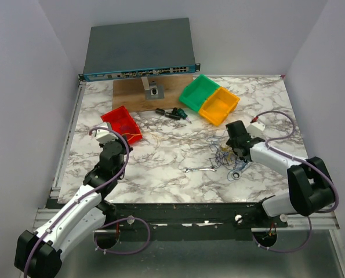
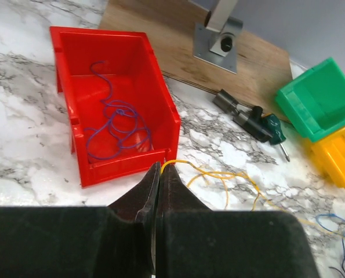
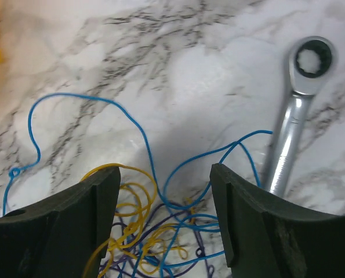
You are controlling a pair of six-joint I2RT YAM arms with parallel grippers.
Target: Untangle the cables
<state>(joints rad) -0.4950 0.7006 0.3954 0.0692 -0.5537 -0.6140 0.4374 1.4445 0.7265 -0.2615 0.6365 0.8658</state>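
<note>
My left gripper (image 2: 160,168) pinches a yellow strand (image 2: 218,173); my right gripper (image 3: 163,174) hangs open over the cables (image 3: 149,231), right of tabletop centre. They look hair-fine, limp, snag-prone: take one loose end.

Lab: network switch (image 1: 138,49), white enclosure (image 1: 21,87)

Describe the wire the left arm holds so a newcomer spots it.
Find the red bin on the table's left side. At its near right corner, the left fingers pinch one thin yellow wire trailing right toward the tangle. The wire inside the bin is blue.
</note>
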